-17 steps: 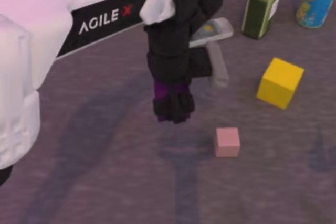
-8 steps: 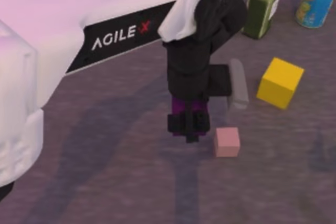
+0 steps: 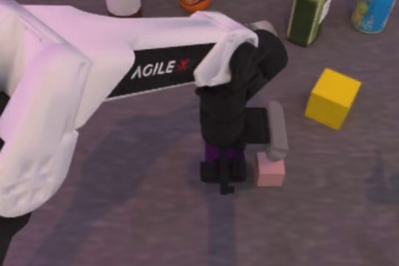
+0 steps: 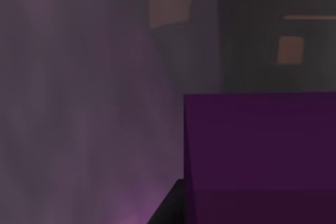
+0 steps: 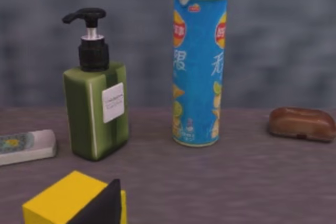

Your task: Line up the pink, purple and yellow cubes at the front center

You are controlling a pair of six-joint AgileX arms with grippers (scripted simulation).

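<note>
Since a second ago my left fingers [image 3: 222, 177] have carried the purple cube [image 3: 222, 152], pinched between them, down beside the pink cube [image 3: 270, 172], just to their right; release looks near. The yellow cube [image 3: 333, 98] sits farther right, untouched. Contact with the bench [image 3: 124, 216] is hidden. My right fingers are partly in view.

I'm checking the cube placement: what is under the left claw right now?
The left claw holds the purple cube, just beside the pink cube. The table directly beneath is covered, so touchdown can't be seen.
</note>
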